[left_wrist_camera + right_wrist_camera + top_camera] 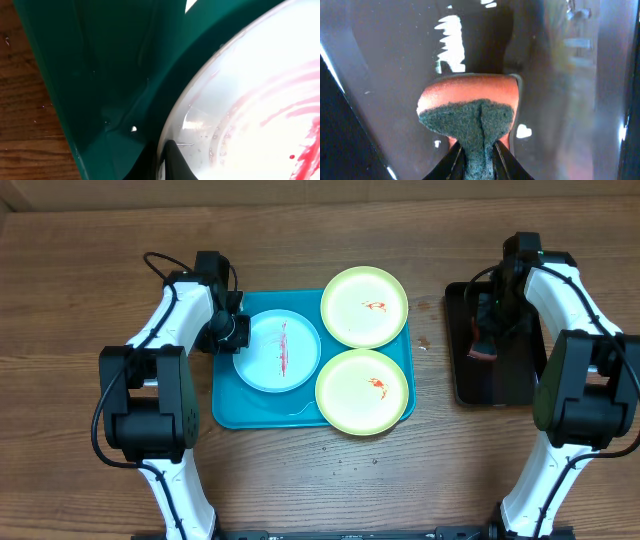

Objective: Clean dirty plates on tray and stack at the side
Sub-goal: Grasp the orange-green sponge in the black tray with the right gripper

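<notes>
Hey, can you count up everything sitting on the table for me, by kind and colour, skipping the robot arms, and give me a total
light blue plate: 1
yellow-green plates: 2
turquoise tray: 1
black tray: 1
sponge: 1
Total: 6

The left arm (170, 315) reaches forward and bends inward at the wrist, so the left gripper (236, 332) sits low and points down with its jaws closed together. The right arm (560, 290) also arcs forward and inward. The right gripper (475, 150) points down, its fingers (451, 159) pinched on a sponge (467, 100).
</notes>
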`<state>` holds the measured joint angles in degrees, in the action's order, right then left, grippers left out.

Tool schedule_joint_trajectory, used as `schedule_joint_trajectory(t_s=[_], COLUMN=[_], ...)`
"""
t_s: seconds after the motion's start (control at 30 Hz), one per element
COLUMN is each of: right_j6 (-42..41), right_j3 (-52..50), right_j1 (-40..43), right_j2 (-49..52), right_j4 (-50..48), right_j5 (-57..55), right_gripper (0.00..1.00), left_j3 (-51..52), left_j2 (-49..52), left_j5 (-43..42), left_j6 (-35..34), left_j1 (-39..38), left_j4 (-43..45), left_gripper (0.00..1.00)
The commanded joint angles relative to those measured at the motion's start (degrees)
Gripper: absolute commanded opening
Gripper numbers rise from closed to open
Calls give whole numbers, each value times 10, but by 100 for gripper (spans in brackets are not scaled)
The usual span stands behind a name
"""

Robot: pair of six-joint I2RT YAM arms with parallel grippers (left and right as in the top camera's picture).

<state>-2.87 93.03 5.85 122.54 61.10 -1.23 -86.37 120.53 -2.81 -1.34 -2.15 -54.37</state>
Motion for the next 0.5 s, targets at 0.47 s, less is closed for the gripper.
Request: schedule_joint_trajectory(t_s=[0.47], right_j6=[-20], right_j3=[-31], right_j1=[-2], right_j2=[9], right_j4=[14], right_j5=[6], right_gripper=[4], left_j3=[17], left_j2=[17], left_j5=[13], left_j6=[5], left_j1=[-4], left_j4=[13], left_gripper=[4])
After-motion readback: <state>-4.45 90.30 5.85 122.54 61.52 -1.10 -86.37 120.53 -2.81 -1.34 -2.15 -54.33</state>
